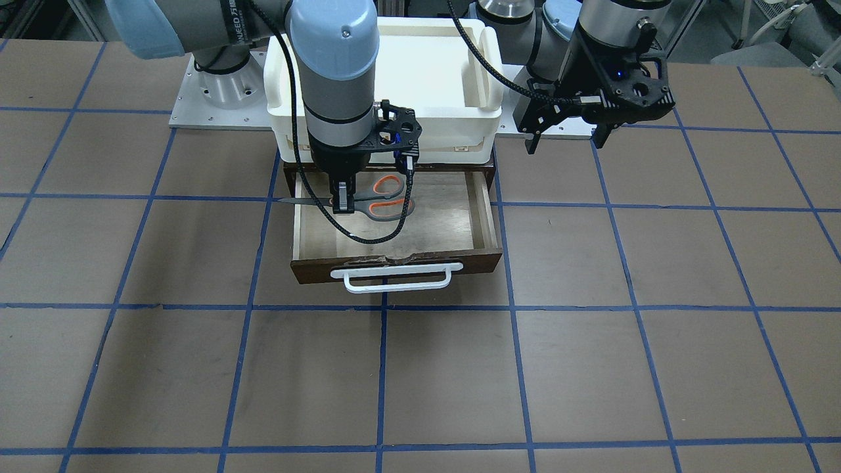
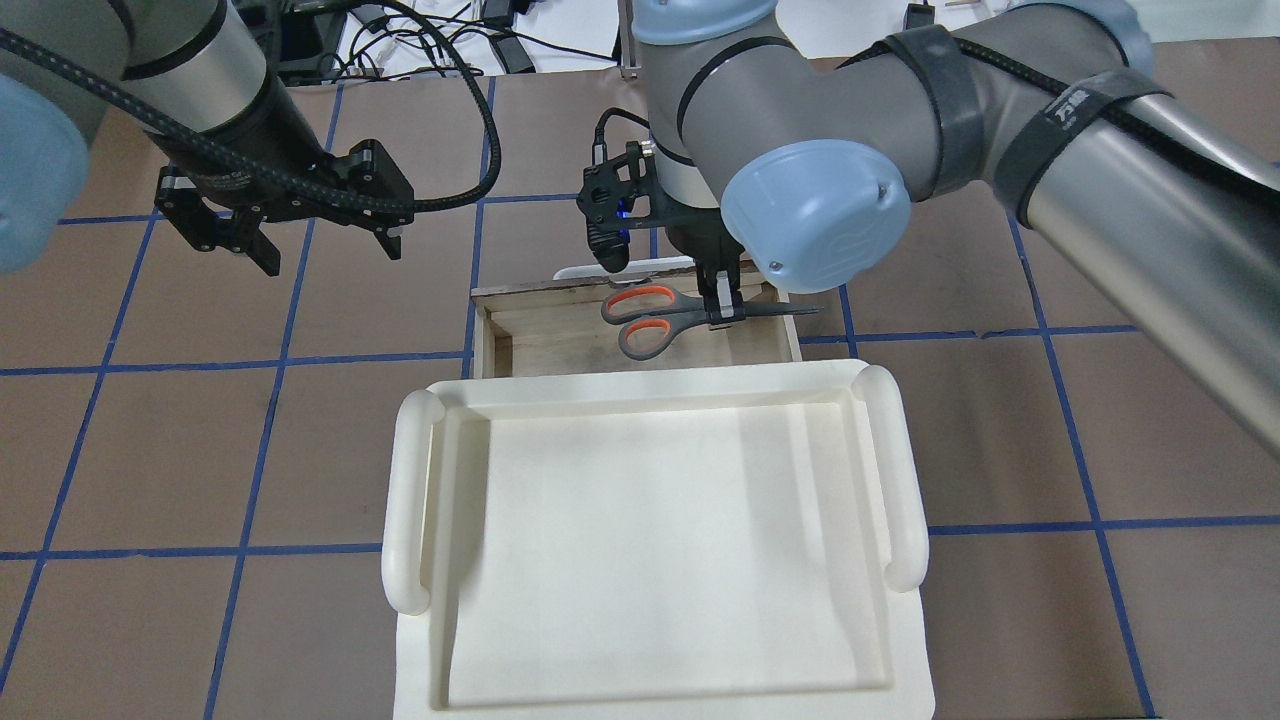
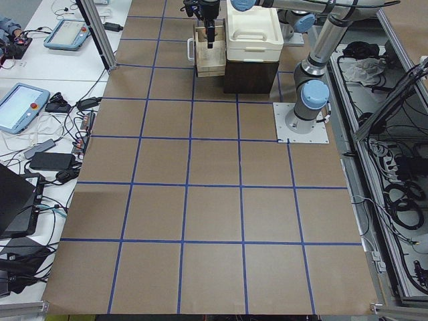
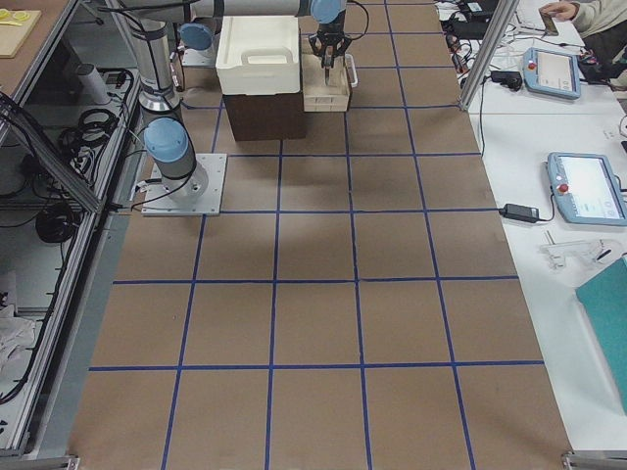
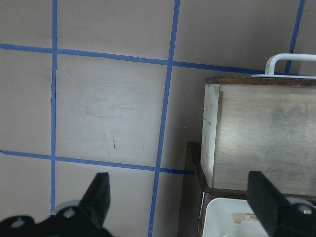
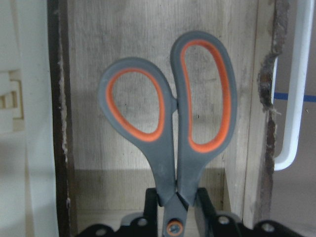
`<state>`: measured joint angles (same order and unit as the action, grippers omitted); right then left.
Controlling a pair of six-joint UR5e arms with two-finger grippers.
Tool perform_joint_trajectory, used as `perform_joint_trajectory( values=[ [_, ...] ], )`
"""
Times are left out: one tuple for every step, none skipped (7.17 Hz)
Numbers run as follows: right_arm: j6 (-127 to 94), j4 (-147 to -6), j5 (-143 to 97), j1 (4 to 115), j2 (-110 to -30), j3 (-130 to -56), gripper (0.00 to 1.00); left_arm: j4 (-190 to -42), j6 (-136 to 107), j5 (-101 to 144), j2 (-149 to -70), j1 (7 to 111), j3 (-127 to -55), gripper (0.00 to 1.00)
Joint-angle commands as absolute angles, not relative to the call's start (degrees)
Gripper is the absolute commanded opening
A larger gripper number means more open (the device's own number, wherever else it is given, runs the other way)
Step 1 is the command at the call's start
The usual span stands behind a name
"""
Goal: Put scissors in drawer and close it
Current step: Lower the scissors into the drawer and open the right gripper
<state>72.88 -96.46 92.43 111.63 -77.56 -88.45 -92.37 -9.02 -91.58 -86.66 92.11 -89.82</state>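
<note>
The scissors (image 1: 387, 198) have grey handles lined with orange and slim silver blades. My right gripper (image 1: 342, 202) is shut on them near the pivot and holds them level over the open wooden drawer (image 1: 447, 213). The handles are over the drawer's inside, and the blade tip reaches past one side wall. They also show in the overhead view (image 2: 645, 322) and the right wrist view (image 6: 173, 113). The drawer has a dark, chipped front panel with a white bar handle (image 1: 394, 279). My left gripper (image 1: 565, 141) is open and empty, above the table beside the drawer.
A white plastic tray (image 2: 410, 500) sits on top of the dark brown cabinet (image 5: 192, 168) that the drawer slides out of. The brown table top (image 1: 420, 381) is marked with a grid of blue tape.
</note>
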Motion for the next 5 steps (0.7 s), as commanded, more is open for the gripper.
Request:
perform_joint_trajectory(
  values=[
    [71.8, -98.2, 92.1, 114.1, -75.5, -88.5, 0.00, -92.4, -9.1, -91.6, -86.7, 92.1, -89.8, 1.00],
    [70.2, -98.5, 92.0, 114.4, -74.5, -88.5, 0.00, -92.4, -9.1, -91.6, -86.7, 92.1, -89.8, 1.00],
    [67.9, -99.0, 90.9, 114.5, -74.0, -88.5, 0.00, -92.4, -9.1, -91.6, -86.7, 92.1, -89.8, 1.00],
    [67.9, -100.4, 90.6, 114.5, -73.7, -88.5, 0.00, -92.4, -9.1, -91.6, -86.7, 92.1, -89.8, 1.00],
    [67.8, -100.5, 90.4, 114.5, -73.1, -88.5, 0.00, -92.4, -9.1, -91.6, -86.7, 92.1, -89.8, 1.00]
  ],
)
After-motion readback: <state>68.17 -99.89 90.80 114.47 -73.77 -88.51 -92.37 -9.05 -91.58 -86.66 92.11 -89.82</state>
